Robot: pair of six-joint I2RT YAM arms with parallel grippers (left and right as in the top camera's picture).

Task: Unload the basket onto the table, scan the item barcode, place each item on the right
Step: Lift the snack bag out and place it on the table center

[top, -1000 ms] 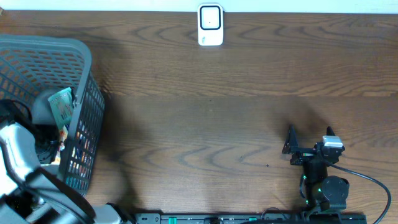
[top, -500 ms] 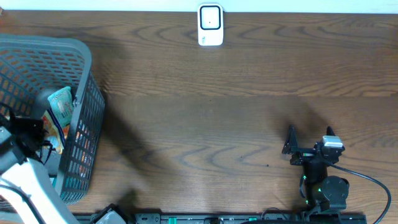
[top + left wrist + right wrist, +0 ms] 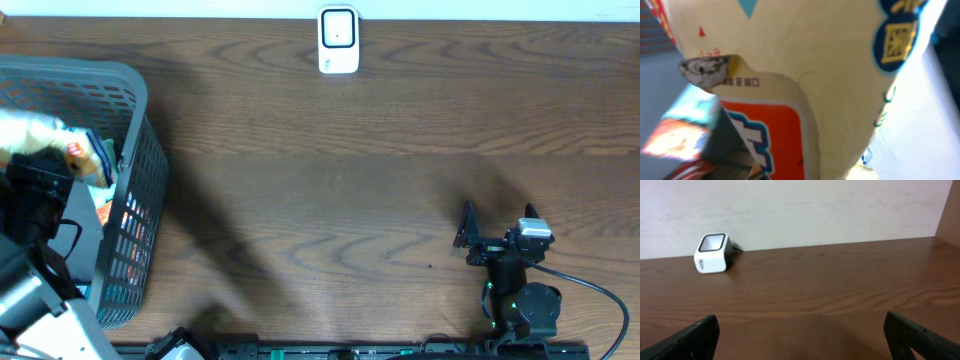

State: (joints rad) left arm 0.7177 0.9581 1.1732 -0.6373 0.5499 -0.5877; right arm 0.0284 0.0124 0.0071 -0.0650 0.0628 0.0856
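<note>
A dark wooden table (image 3: pixel 350 180) carries a white scanner (image 3: pixel 338 40) at top centre and a grey basket (image 3: pixel 140 210) at far left.

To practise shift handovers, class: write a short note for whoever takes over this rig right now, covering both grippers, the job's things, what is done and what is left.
Left gripper: shut on the snack packet, over the grey basket at the far left.
Right gripper: open, empty, resting front right.
Scanner: white, at the far edge, nothing in front of it.
Done: packet gripped.
Left: carry it to the scanner and show its barcode; none shows in the left wrist view.
</note>
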